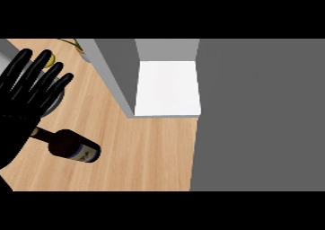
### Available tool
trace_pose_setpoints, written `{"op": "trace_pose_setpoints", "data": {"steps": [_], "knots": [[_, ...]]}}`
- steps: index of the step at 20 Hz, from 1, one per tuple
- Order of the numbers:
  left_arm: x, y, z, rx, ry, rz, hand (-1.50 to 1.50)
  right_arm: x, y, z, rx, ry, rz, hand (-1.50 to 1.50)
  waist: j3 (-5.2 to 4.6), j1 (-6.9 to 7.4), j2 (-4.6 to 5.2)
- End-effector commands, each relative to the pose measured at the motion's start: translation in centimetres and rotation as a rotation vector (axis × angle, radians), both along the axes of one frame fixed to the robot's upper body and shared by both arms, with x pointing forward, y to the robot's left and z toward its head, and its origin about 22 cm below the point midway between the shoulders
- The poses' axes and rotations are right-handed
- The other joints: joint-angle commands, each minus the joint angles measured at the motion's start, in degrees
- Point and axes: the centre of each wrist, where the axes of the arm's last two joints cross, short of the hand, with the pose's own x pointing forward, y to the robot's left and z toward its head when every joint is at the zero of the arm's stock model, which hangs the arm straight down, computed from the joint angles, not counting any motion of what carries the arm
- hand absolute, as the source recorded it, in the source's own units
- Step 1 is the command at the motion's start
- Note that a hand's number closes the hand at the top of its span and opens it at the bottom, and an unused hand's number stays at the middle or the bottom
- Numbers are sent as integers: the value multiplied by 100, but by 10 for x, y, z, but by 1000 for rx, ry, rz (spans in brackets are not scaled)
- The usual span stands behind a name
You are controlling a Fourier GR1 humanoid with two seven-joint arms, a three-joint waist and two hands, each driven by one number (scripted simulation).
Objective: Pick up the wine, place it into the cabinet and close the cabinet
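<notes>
Right side of view: a flat grey panel (258,112), top to bottom, nothing on it. Left of it, the pale wooden counter (145,152). At upper centre the cabinet (169,87) stands open, its white inside bare; its grey door (115,74), the flat panel on the right, is swung out, and the cabinet's left side wall runs slantwise toward the upper left. Left hand (19,99), black, fills the view's left edge: wide open, fingers (39,67) straight and fanned, pointing away from the robot, curled round nothing. Wine bottle (73,146) stands upright on the counter, just below and right of the palm, well short of the cabinet; dark body with label toward the lower right, neck running up-left under the hand's edge. Contact between hand and neck cannot be told. A dark round rim (56,101) shows beneath the fingertips, partly hidden.
</notes>
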Motion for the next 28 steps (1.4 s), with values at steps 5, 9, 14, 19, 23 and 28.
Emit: {"op": "trace_pose_setpoints", "data": {"steps": [5,9,14,19,23,28], "knots": [[-41,20,59,-9,46,-55,-150,-49,-1,37,-2,4,37,-150,-1,42,-5],[-47,14,70,-22,45,-56,-150,-54,3,52,12,23,30,-150,-5,51,10],[-66,17,83,-30,68,-46,-150,-55,7,49,20,30,39,-150,-1,42,2],[-72,18,92,-16,73,-10,-150,-60,3,54,0,36,24,-150,-1,39,0],[-77,18,88,-43,75,18,-150,-50,6,51,5,23,6,-150,-3,59,6],[-80,30,102,-5,54,66,-150,-67,6,65,2,35,28,-150,-7,59,-15]]}}
